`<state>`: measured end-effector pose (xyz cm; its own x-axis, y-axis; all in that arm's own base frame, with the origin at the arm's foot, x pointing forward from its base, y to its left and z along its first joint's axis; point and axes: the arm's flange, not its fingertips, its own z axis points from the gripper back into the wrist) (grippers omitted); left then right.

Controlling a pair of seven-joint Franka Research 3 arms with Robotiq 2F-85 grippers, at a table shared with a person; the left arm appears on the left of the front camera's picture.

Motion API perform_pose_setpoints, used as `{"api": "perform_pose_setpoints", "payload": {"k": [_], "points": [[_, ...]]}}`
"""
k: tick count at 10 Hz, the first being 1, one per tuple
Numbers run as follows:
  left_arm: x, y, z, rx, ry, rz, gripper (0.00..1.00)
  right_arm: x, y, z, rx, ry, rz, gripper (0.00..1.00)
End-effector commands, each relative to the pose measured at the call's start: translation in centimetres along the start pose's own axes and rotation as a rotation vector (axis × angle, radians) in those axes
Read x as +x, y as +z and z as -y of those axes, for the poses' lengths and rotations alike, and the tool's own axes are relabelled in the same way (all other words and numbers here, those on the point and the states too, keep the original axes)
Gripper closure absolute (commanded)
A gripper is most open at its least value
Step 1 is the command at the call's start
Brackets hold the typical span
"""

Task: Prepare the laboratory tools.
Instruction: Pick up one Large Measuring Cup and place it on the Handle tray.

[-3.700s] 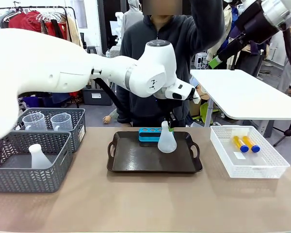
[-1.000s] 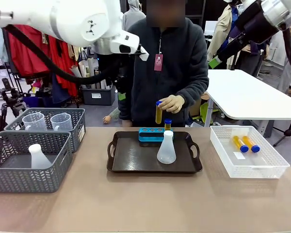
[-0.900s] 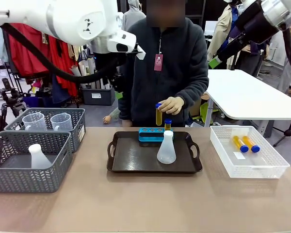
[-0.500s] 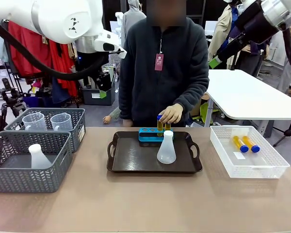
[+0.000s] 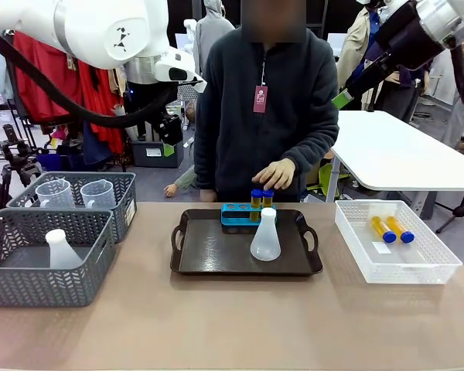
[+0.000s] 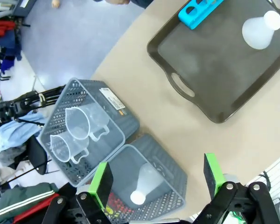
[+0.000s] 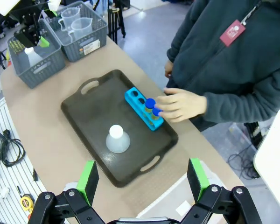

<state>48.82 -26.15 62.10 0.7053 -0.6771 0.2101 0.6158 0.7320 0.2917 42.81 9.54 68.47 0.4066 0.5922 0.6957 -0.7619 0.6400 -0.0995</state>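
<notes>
Tan bench (image 5: 232, 325); white side table (image 5: 394, 154) right; red garments (image 5: 35, 58) hanging left; grey-blue floor (image 6: 79, 37).

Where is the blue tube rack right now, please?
In the front view the blue tube rack sits at the far edge of the dark tray, behind the white conical flask, with the person's hand above its right end.

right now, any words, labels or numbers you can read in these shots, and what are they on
No text here is legible.
White sticker on the grey basket: too small to read.
Red tag on the person's jacket: print too blurred to read.
Dark mark on the left arm: a symbol, not letters.
</notes>
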Motion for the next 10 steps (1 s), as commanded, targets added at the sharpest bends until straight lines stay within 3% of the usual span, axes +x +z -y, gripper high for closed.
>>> {"api": "perform_pose_setpoints", "payload": {"k": [1, 4, 8, 10], "points": [[0.0, -0.1, 0.0, 0.0, 0.001, -0.002, 0.0, 0.0, 0.2, 0.1, 0.001, -0.001, 0.003, 0.0], [-0.3, -4.2, -7.2, -0.104, 0.293, -0.084, 0.0, 0.0, 0.2, 0.1, 0.001, -0.001, 0.003, 0.0], [-1.8, -8.7, -12.8, -0.132, 0.476, -0.092, 0.0, 0.0, 0.2, 0.1, 0.001, -0.001, 0.003, 0.0], [-2.6, -11.4, -14.2, -0.194, 0.558, -0.143, 0.0, 0.0, 0.2, 0.1, 0.001, -0.001, 0.003, 0.0]]}}
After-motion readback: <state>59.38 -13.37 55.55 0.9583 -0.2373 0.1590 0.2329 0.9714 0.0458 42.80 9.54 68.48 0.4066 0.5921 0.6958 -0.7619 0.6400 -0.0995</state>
